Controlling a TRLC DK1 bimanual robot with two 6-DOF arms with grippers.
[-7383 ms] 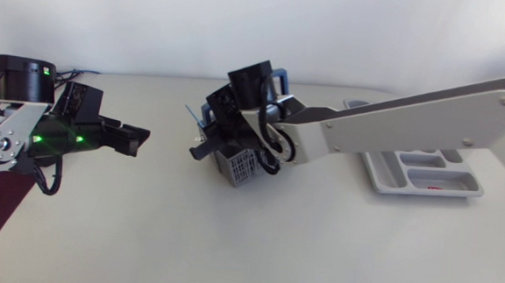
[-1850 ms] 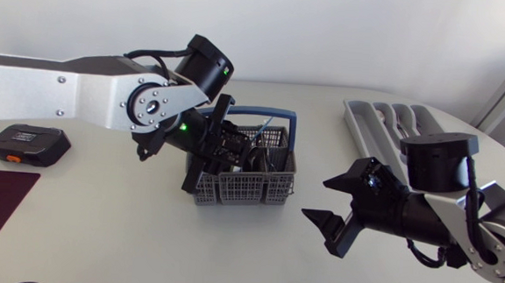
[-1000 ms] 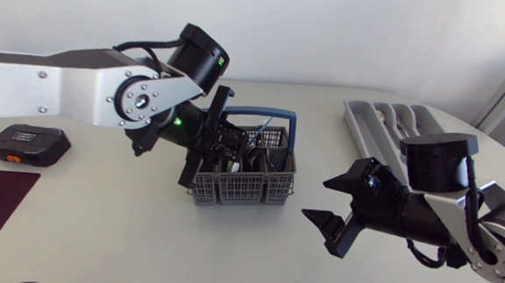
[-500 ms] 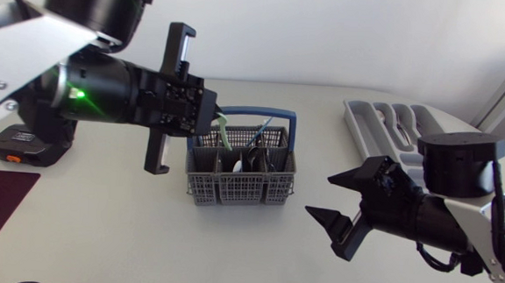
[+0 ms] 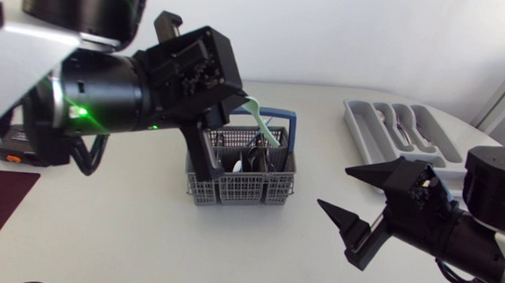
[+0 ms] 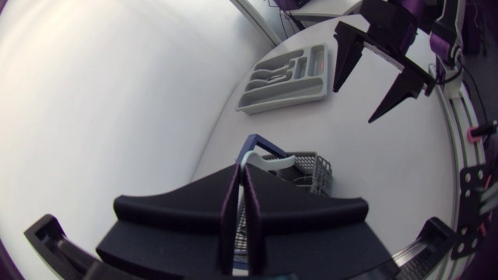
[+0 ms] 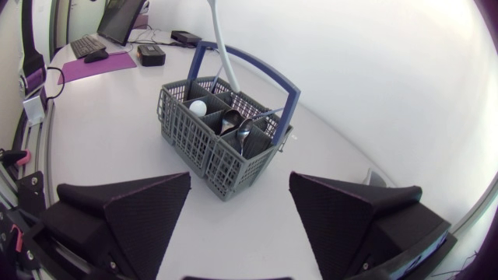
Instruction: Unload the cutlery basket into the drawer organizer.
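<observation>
Bright even light, soft shadows; source perhaps overhead.

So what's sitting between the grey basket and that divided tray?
Nothing: the head view shows only bare table between the cutlery basket and the drawer organizer.

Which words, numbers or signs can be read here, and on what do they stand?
None can be read. The grey cutlery basket with a blue handle, the grey drawer organizer and the pale green utensil show no print; the black box with orange trim is too small to tell.

White table (image 5: 124,230), plain pale wall (image 5: 373,35)
</observation>
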